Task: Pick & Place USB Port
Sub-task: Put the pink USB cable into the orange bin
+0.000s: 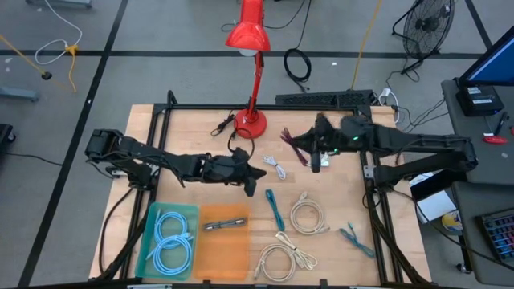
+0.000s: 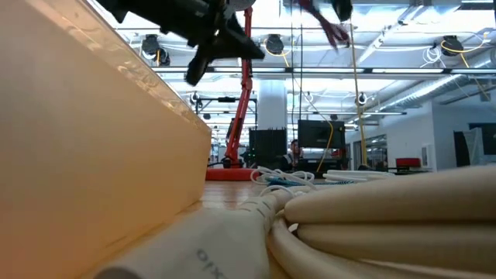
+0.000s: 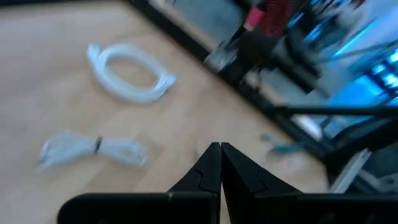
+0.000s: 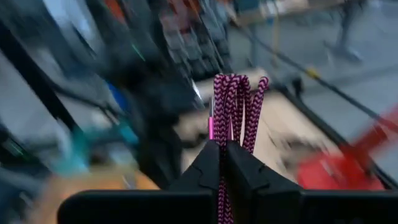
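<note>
Nearest the table's front edge in the high view: a teal tray (image 1: 149,217) w/ two coiled light-blue cables (image 1: 171,241), and touching its right side an orange tray (image 1: 225,258) w/ one dark cable (image 1: 226,225) lying across its far part. Right of the trays, three coiled cream cables: one at (image 1: 275,262), one at (image 1: 296,250), one at (image 1: 308,215). A teal cable (image 1: 275,207) lies straight betw. the orange tray and the last coil; another teal cable (image 1: 353,237) near the right frame rail.

Low view is filled by the orange tray's wall and a cream cable close to the lens; raised lettering on its plug (image 2: 208,257) is there but too blurred to read. No other writing legible anywhere.

Mid-table: left gripper (image 1: 255,172), fingers pressed together w/ nothing betw. them, held above the wood just beyond the orange tray. Left wrist view shows the closed tips over bare wood, a white coiled cable (image 3: 129,73) and a small bundled white cable (image 3: 93,149) ahead. That small white cable (image 1: 275,165) sits just right of the left gripper.

Farther back: right gripper (image 1: 316,163), raised off the table, clamped on the pink-and-black braided USB cable (image 4: 234,102); its loops (image 1: 292,144) stick out toward the lamp side.

Back edge: red desk lamp (image 1: 249,48), base on the wood, a black cable (image 1: 222,124) beside it. Beyond, floor, a fan (image 1: 426,26), monitor corner (image 1: 491,60).
</note>
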Motion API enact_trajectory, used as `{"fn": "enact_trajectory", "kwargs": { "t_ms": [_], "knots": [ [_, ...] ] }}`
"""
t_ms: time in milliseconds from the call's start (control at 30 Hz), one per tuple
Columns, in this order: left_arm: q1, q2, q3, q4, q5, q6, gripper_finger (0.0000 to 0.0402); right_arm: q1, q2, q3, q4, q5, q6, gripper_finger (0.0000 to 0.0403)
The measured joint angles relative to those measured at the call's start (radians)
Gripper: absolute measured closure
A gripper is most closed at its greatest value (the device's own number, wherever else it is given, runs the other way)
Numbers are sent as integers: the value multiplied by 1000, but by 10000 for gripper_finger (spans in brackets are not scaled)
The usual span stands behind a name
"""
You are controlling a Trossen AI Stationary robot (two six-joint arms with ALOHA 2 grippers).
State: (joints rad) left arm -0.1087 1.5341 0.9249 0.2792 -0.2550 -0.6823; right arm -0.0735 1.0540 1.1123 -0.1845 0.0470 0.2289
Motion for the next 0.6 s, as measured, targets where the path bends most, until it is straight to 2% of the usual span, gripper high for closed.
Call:
{"fn": "enact_trajectory", "kwargs": {
  "t_ms": [200,367,500,600],
  "knots": [
    [90,0,0,196,179,97,378,24,0,44,76,-21,40,402],
    [167,0,5,502,286,69,297,42,6,46,113,9,48,402],
    [200,0,64,448,344,84,231,55,28,46,115,9,56,403],
    [198,0,129,357,380,130,199,63,39,46,190,8,69,403]
  ]
}}
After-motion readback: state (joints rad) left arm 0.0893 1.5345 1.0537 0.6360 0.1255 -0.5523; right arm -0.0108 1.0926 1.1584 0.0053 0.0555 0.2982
